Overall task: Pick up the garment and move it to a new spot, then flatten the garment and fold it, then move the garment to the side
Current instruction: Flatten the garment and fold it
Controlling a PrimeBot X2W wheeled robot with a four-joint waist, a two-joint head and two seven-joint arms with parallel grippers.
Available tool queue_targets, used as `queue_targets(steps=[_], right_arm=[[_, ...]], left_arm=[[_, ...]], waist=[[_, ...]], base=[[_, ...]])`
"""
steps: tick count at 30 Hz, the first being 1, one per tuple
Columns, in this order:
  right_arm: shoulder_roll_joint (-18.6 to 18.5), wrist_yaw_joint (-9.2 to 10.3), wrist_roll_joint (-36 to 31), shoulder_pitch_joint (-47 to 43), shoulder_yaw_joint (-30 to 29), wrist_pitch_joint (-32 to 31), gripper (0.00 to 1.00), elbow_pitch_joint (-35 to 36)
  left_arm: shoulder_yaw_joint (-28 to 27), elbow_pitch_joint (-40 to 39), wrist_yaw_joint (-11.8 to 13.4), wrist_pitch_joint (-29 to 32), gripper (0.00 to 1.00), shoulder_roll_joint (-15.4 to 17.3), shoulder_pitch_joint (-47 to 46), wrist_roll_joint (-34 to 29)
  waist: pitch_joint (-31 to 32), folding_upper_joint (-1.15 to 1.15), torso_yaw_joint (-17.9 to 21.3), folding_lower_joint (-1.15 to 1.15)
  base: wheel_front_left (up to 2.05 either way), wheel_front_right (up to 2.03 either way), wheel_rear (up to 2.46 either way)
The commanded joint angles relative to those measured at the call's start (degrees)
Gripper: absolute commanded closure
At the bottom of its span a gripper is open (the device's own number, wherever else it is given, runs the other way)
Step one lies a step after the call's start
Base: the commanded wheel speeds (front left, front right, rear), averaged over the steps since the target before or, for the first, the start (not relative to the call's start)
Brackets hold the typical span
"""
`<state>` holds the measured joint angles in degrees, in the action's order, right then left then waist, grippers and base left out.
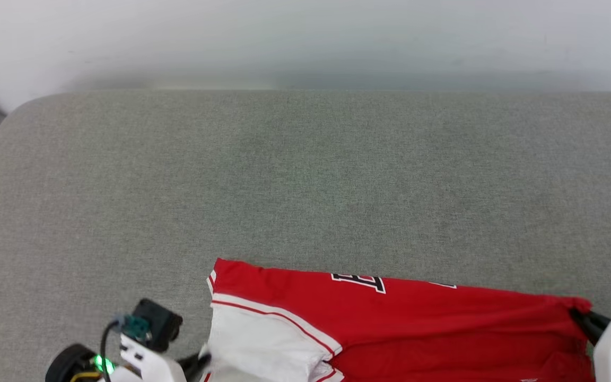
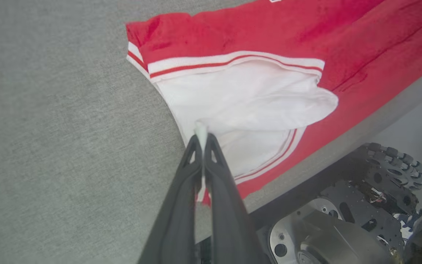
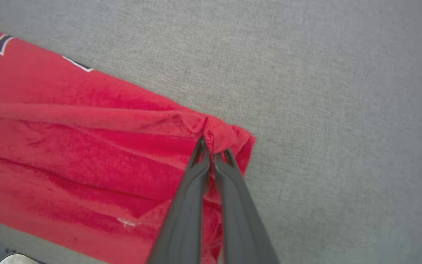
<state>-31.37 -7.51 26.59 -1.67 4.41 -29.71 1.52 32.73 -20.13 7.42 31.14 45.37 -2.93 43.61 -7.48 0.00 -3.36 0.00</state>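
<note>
The red jersey (image 1: pixel 417 318) is pinched at its white sleeve (image 2: pixel 240 91) by the left gripper (image 2: pixel 203 136) and at a red corner by the right gripper (image 3: pixel 211 149); folding is judged undone.

I can't read the lettering (image 1: pixel 359 281) on the garment (image 1: pixel 443 323): a fold hides all but fragments of a letter or two. The garment's lower part runs off my head view's bottom edge. There the left gripper (image 1: pixel 199 363) is a dark blur, and the frame's right edge cuts off most of the right gripper (image 1: pixel 584 318).
</note>
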Motion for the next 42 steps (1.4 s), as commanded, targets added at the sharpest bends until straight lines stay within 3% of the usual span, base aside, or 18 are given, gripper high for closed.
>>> queue_targets(steps=[1,14,21,22,23,24,25,33,38,42], right_arm=[[-1.5,0.04,-0.1,-1.5,0.2,0.5,1.00,0.0],[-9.8,0.04,1.9,-3.0,9.4,3.8,1.00,-3.0],[-12.0,0.04,1.8,-1.2,15.6,6.5,1.00,-6.1],[-12.2,0.04,2.0,-0.9,16.5,7.1,0.57,-6.5],[-12.2,0.04,2.5,-0.7,16.8,7.4,0.00,-7.0],[-12.3,0.04,2.7,-0.5,17.3,7.8,0.00,-7.4],[-12.4,0.04,3.0,-0.3,17.9,8.1,0.00,-7.7],[-11.4,0.04,8.7,1.3,14.6,9.9,0.00,-6.0],[-8.7,0.04,10.5,1.9,8.2,10.7,0.00,-2.3],[-4.0,0.04,8.8,1.6,2.7,12.2,0.00,-0.3]], left_arm=[[0.6,0.6,0.0,0.0,1.00,-0.1,1.2,-0.2],[5.2,8.4,-2.1,-1.6,1.00,-3.4,1.6,-2.2],[6.4,11.5,-3.3,-2.1,1.00,-4.5,0.7,-2.5],[6.6,11.9,-3.4,-2.2,1.00,-4.7,0.6,-2.6],[6.6,12.2,-3.3,-2.3,0.84,-4.9,0.6,-2.6],[6.6,12.4,-3.4,-2.7,0.22,-5.1,0.6,-2.6],[6.6,12.7,-3.4,-3.1,0.00,-5.4,0.5,-2.7],[3.8,12.9,-2.3,-10.0,0.00,-7.6,-0.2,-3.0],[-0.2,12.3,-0.7,-19.1,0.00,-9.6,-1.3,-4.2],[-3.1,12.9,0.8,-28.1,0.00,-12.1,-1.3,-5.7]], waist=[[0.0,0.00,0.0,0.00],[-0.7,0.00,0.0,0.00],[-0.7,0.00,0.0,0.00],[-0.6,0.00,0.0,0.00],[-0.4,0.00,0.0,0.00],[-0.2,0.00,0.1,0.00],[0.1,0.00,0.1,0.00],[3.3,0.00,0.4,0.00],[5.0,0.00,0.6,0.00],[5.9,0.00,0.9,0.00]], base=[[0.00,0.00,0.00],[0.00,0.00,0.00],[0.00,0.00,0.00],[0.00,0.00,0.00],[0.00,0.00,0.00],[0.00,0.00,0.00],[0.00,0.00,0.00],[0.00,0.00,0.00],[0.00,0.00,0.00],[0.00,0.00,0.00]])
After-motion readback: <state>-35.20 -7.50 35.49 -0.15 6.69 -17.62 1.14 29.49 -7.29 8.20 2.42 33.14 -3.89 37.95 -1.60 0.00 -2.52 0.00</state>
